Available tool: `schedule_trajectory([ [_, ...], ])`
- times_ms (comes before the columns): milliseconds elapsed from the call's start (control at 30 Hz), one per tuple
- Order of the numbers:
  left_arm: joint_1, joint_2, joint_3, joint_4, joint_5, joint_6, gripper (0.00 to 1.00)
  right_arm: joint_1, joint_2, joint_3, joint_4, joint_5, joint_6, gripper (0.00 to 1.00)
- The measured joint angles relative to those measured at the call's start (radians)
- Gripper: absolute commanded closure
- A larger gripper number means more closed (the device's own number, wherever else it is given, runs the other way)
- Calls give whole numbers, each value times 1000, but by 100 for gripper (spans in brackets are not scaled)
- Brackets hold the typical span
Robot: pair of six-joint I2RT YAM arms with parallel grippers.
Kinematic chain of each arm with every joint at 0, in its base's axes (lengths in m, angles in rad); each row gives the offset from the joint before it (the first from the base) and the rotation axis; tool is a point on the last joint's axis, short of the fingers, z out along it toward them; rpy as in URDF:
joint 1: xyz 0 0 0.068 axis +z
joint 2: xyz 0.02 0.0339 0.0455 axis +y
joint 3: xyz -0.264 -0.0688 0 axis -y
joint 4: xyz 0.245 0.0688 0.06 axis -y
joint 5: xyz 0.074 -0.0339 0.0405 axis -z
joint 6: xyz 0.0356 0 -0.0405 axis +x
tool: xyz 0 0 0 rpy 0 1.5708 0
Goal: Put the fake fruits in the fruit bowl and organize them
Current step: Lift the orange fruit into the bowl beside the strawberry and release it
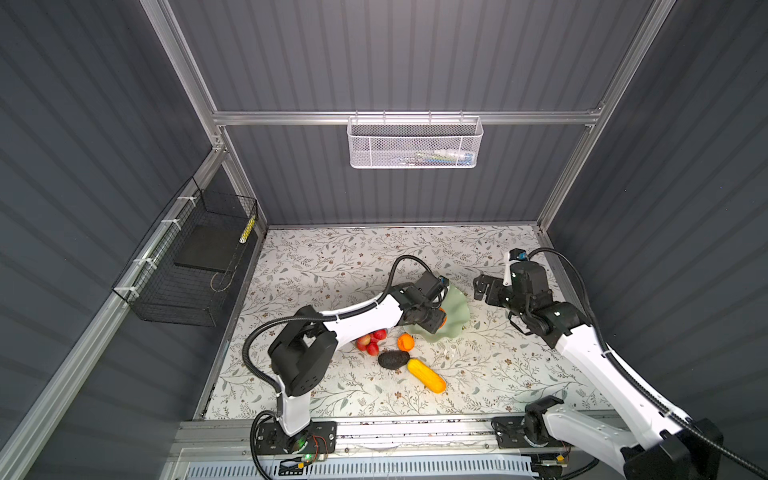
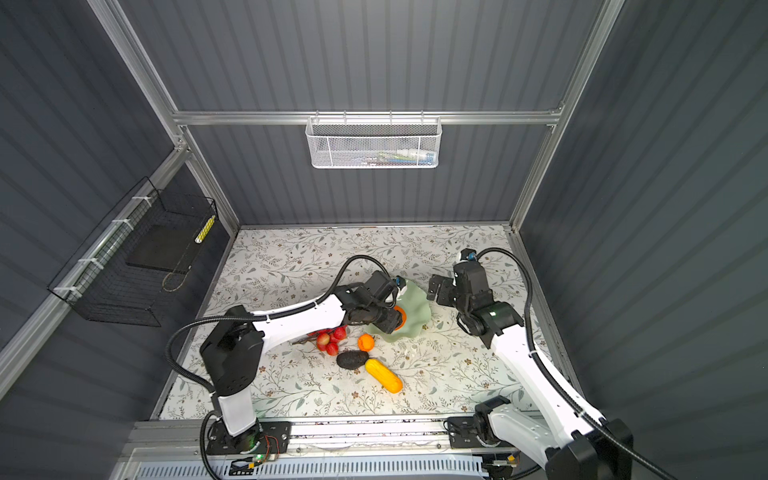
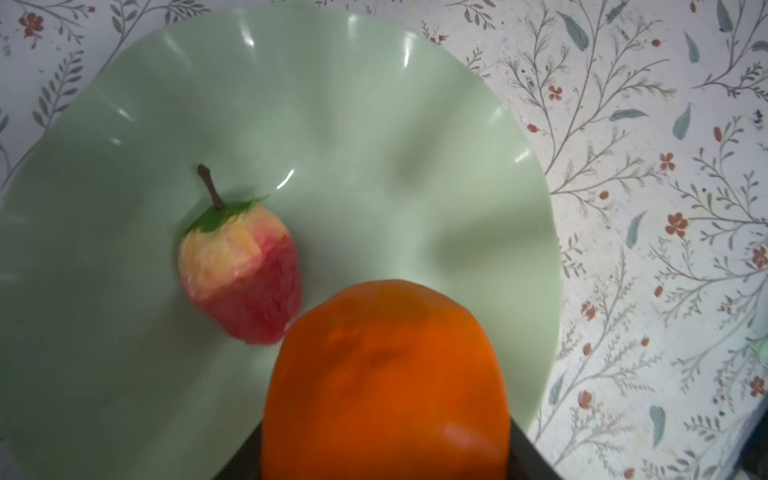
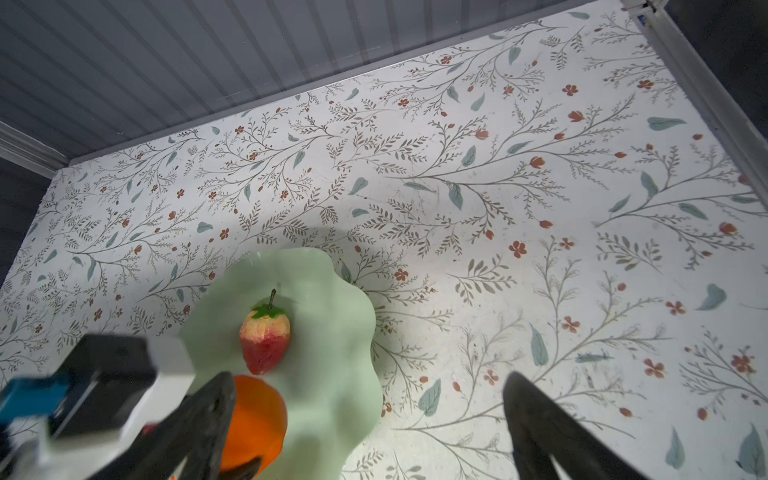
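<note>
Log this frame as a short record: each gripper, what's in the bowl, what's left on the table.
left gripper: jaws closed on an orange, over the bowl
right gripper: open, empty, beside the bowl
in bowl: strawberry
on table: second orange, avocado, long yellow fruit, red berry bunch
task: unfinished

Bright light glints on the bowl (image 3: 332, 124); the close orange (image 3: 382, 374) is blurred.
</note>
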Motion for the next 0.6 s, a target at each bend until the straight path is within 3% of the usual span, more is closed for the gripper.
schedule_trajectory([
  [167,1,84,50,13,2,9,25,0,-57,-42,-53,0,-11,1],
  [433,2,97,100,18,-11,-4,8,13,-87,-83,-100,-39,-16,11],
  [600,15,35,106,53,-66,-18,0,150,-114,-156,-132,-53,-5,13],
])
